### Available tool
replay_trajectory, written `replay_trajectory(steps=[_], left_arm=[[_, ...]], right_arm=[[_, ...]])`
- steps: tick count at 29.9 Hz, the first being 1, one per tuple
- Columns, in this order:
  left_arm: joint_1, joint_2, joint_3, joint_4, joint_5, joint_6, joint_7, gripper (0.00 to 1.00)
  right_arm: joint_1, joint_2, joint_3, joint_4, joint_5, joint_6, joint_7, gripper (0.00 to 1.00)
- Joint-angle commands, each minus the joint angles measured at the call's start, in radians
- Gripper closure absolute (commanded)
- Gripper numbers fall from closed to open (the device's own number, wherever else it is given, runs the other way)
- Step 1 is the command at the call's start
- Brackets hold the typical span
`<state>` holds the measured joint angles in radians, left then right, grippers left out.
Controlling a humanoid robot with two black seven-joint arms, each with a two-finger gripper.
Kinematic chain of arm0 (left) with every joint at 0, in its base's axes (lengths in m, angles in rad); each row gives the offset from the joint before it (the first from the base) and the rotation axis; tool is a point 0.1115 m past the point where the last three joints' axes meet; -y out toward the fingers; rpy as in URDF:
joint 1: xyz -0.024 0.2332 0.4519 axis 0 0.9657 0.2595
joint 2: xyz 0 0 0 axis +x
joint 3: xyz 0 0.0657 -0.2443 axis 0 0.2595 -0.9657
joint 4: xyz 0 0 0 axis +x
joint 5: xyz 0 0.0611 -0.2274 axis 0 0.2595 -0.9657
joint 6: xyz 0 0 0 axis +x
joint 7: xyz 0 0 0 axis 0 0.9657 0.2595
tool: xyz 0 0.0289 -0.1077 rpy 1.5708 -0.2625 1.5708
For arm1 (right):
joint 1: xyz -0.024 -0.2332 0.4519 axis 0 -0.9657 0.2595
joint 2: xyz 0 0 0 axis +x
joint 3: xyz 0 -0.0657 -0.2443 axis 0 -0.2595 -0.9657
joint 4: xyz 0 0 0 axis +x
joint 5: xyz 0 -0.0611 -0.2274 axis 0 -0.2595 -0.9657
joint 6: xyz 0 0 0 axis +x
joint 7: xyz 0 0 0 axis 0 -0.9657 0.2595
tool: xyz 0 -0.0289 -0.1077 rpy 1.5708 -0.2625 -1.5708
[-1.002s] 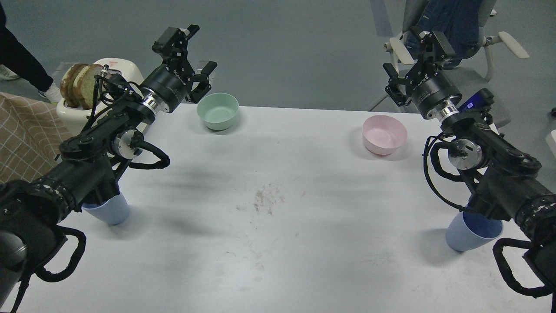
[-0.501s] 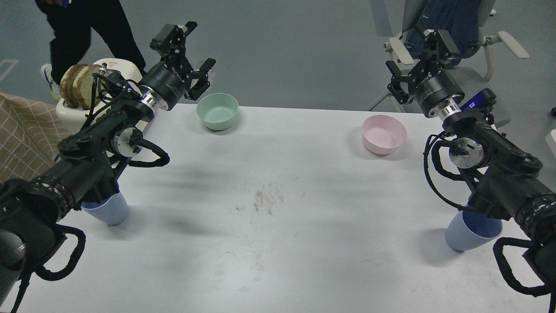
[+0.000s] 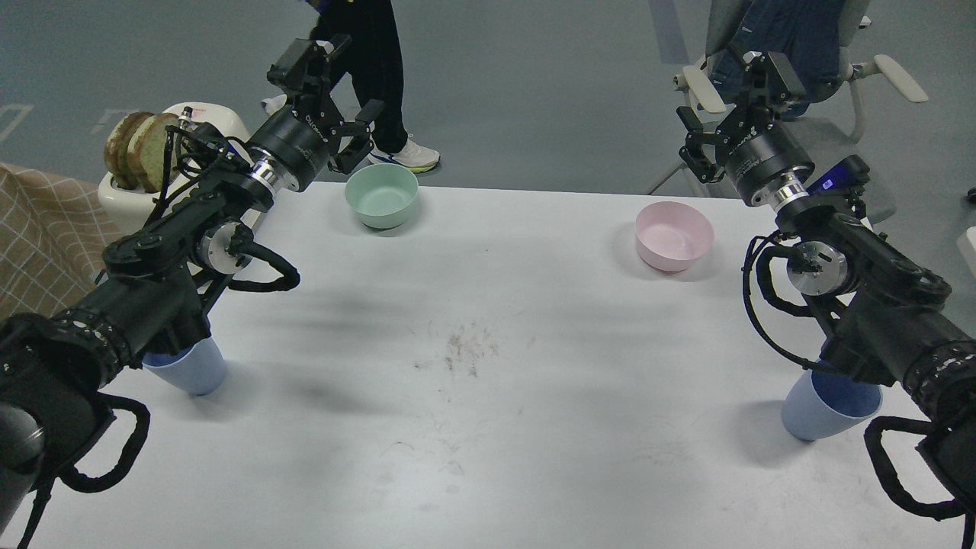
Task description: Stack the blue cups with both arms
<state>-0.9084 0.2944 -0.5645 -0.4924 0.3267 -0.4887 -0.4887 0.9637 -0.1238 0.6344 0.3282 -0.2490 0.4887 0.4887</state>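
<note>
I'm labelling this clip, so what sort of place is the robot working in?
Probably a robotics lab or test room: a plain white table on bare grey floor, a white-armed office chair behind it, and a cream toaster holding bread slices staged as a prop.

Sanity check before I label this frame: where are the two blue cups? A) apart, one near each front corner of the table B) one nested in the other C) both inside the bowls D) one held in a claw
A: one blue cup stands at the front left under the left arm, the other blue cup at the front right; both claws, left claw and right claw, are open and empty.
</note>
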Motion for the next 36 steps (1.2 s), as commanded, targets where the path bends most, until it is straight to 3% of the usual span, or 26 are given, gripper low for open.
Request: replay_trajectory(steps=[1,16,21,29,33,35,36], left_arm=[[-0.001,-0.001,0.0,0.0,0.0,0.0,0.0,0.02],[-0.044,0.009,0.006,0.0,0.017,0.0,0.0,0.04],[-0.079,0.063,0.017,-0.035,0.104,0.0,0.0,0.04],[-0.115,0.38,0.008,-0.403,0.457,0.0,0.0,0.04],[-0.086,0.627,0.018,-0.691,0.78,0.0,0.0,0.04],[-0.057,0.695,0.021,-0.756,0.885,0.0,0.0,0.04],[-0.018,0.753,0.02,-0.808,0.984,0.04,0.0,0.04]], right_arm=[[0.006,0.001,0.007,0.0,0.007,0.0,0.0,0.0],[0.009,0.001,0.005,-0.001,0.014,0.0,0.0,0.0],[0.016,-0.002,0.005,-0.001,0.014,0.0,0.0,0.0],[0.021,-0.008,0.004,-0.001,0.014,0.0,0.0,0.0],[0.02,-0.008,0.004,-0.001,0.014,0.0,0.0,0.0],[0.02,-0.007,0.004,-0.001,0.014,0.0,0.0,0.0],[0.021,-0.002,0.004,-0.001,0.014,0.0,0.0,0.0]])
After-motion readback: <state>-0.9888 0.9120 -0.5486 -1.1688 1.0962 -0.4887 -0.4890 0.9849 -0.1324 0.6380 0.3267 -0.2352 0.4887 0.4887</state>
